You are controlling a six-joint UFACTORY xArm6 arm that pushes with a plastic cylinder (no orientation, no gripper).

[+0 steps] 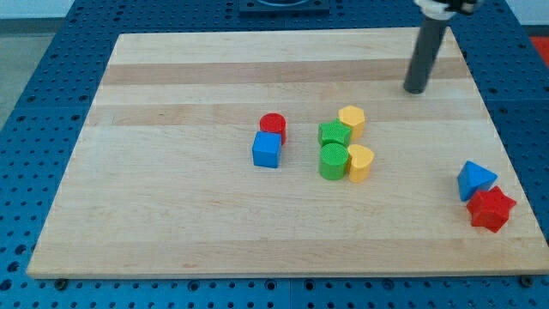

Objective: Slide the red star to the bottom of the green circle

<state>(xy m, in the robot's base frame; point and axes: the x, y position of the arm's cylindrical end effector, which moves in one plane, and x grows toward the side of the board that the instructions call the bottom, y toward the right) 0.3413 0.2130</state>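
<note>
My tip (pixel 415 89) is resting on bare board, touching nothing. The red star (pixel 491 209) is sitting well below it toward the view's right, touching the blue triangle (pixel 474 179). The green circle (pixel 333 161) is lying below-left, so I am judging it best to circle round the star's right side and push leftward.

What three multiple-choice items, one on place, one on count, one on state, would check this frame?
1. Where is the red star?
A. near the board's lower right corner
B. at the view's top left
C. on top of the green circle

2. How many yellow blocks show?
A. one
B. two
C. four

3. My tip is:
A. touching the red star
B. touching the green circle
C. clear of all blocks

Answers: 1 A, it lies under the blue triangle. 2 B, both flank the green pair. 3 C, it stands alone at upper right.
</note>
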